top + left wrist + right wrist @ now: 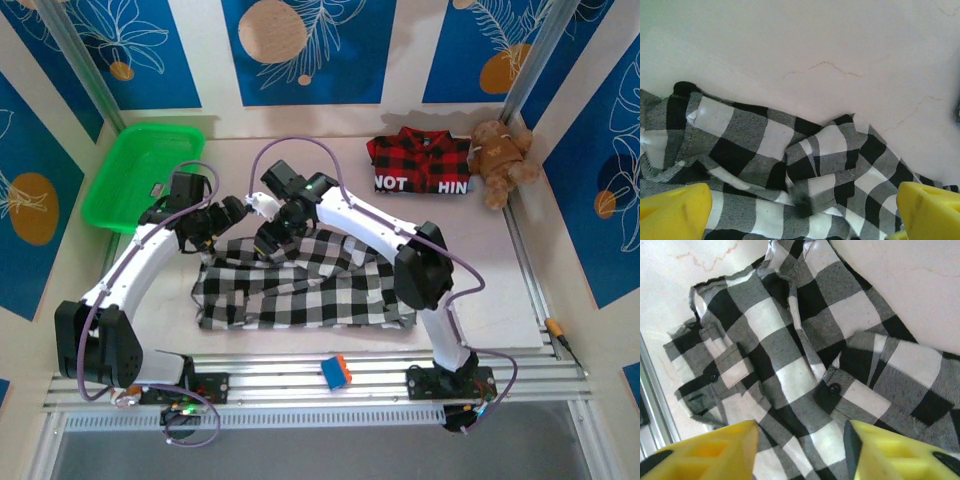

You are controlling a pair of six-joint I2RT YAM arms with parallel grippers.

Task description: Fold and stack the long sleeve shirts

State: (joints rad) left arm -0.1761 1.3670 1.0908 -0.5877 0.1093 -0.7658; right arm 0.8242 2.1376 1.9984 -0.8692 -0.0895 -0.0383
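Right fingers (900, 450) spread; checked shirt (790, 360) below, between them.

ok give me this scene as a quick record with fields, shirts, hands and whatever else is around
checked shirt: lying rumpled and unfolded under both hands
plaid shirt: folded, far right, lettered band showing, beside teddy bear
left hand: open wide, over the checked shirt's edge, holding nothing
right hand: open, over the checked shirt near a button, holding nothing
basket: green, far left corner
stack: not yet made, shirts lie apart
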